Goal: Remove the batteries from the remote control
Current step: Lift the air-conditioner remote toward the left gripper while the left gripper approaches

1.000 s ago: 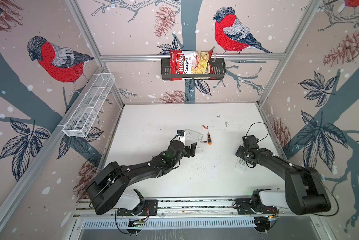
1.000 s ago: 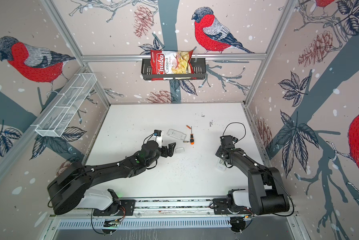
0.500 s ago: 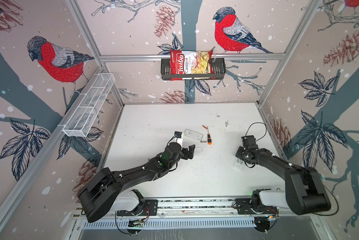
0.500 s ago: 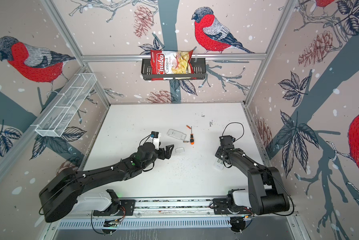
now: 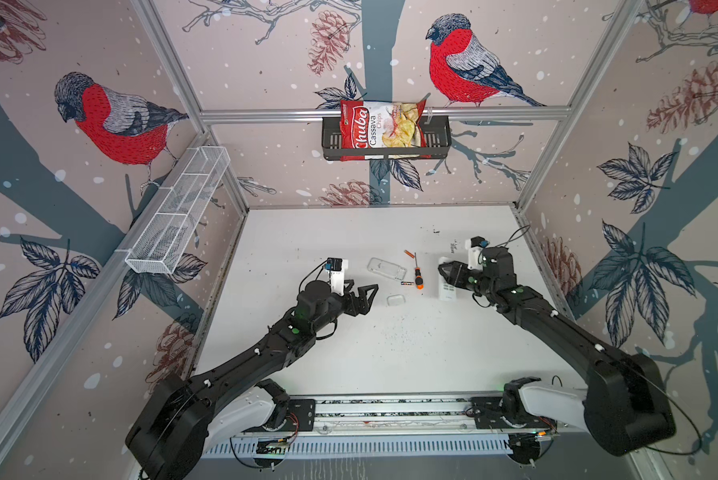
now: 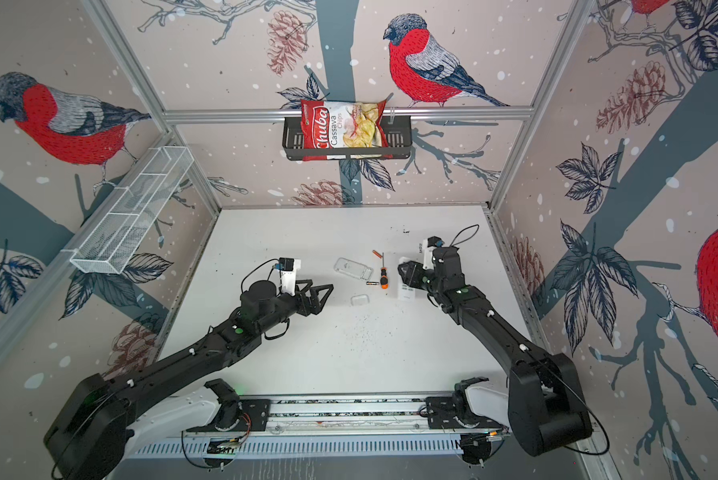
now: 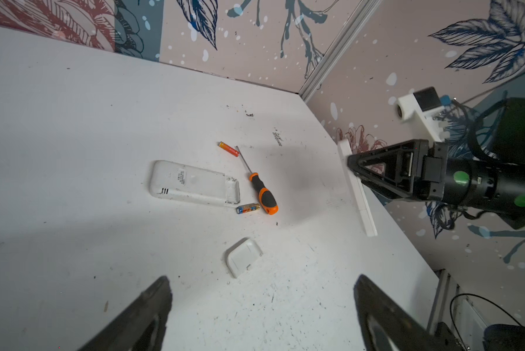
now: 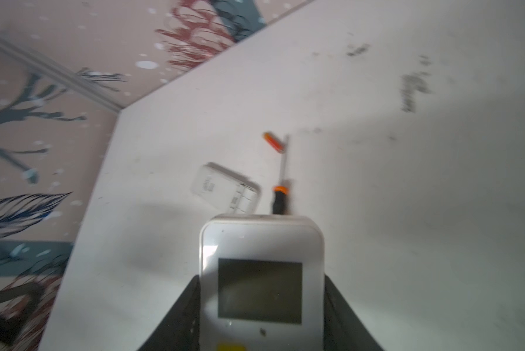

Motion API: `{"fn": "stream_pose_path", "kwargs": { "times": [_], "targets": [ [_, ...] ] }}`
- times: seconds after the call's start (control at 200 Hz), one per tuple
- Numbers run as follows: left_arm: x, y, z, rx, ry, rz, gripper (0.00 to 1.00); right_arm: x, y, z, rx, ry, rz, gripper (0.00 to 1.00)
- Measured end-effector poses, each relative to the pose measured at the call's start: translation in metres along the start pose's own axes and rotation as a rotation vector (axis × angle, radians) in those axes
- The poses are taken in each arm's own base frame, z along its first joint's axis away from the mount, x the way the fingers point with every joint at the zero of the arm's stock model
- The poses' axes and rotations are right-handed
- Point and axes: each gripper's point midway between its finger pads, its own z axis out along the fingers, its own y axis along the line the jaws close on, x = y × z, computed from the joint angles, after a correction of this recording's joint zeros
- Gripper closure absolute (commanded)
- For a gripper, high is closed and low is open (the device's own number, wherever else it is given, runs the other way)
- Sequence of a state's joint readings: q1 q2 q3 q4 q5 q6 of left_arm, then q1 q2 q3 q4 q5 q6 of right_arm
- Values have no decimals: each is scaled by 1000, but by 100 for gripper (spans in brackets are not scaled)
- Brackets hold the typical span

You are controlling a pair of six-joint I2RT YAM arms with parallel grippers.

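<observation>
A white table [image 5: 328, 232] inside a booth papered with red birds is being seen from above, with two black robot arms reaching in from 6 o'clock. In both top views the left gripper [image 5: 365, 286] [image 6: 322, 287] is hovering near the table's middle; its jaws are standing wide apart and holding nothing, as the left wrist view [image 7: 261, 279] is also showing. The right gripper [image 5: 448, 272] [image 8: 262, 304] is clamping both long sides of a white remote [image 5: 446, 289] [image 6: 405, 291] [image 7: 361, 200] [image 8: 261, 243] with a dark screen, tilted on edge; whether its lower end is touching the table cannot be told.

A second remote [image 5: 386, 268] [image 6: 353, 268] [image 7: 191, 184] is lying face down at the centre, its battery bay uncovered. Taking it as the clock's hub, an orange battery [image 5: 409, 254] [image 6: 376, 254] [image 7: 228, 149] is lying at 2 o'clock, just beside the tip of a screwdriver [image 5: 418, 278] [image 7: 261, 191]. A dark battery [image 5: 407, 283] [image 6: 372, 283] [image 7: 248, 208] with a gold end is lying at 4 o'clock, just beside the screwdriver's orange-and-black handle. A loose battery cover [image 5: 395, 299] [image 6: 359, 300] [image 7: 243, 256] is resting at about 5 o'clock, the gripped remote is hanging near 3 o'clock, and the empty gripper is waiting between 7 and 8 o'clock
</observation>
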State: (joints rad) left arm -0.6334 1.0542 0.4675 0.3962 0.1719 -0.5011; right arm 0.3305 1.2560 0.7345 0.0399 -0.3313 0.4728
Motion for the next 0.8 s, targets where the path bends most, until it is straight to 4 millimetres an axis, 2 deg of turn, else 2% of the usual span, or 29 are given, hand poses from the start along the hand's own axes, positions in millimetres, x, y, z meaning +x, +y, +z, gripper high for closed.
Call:
{"fn": "stream_pose_path", "kwargs": {
  "times": [0.14,0.265,0.43,0.565,0.8],
  "targets": [
    [-6,-12,1,78,-6,6,13,-17,62,24,-218,16,-88,72],
    [-9,-19,2,149,-26,-5,12,-19,103,39,-390,41,-151,73],
    [-13,-32,0,235,-64,19,4,-20,132,43,-566,56,-157,73],
    [-20,-41,-1,296,-105,43,4,-20,154,39,-695,70,-170,74],
    [-27,-60,6,427,-123,36,4,-15,187,12,-904,90,-190,74]
  ]
}}
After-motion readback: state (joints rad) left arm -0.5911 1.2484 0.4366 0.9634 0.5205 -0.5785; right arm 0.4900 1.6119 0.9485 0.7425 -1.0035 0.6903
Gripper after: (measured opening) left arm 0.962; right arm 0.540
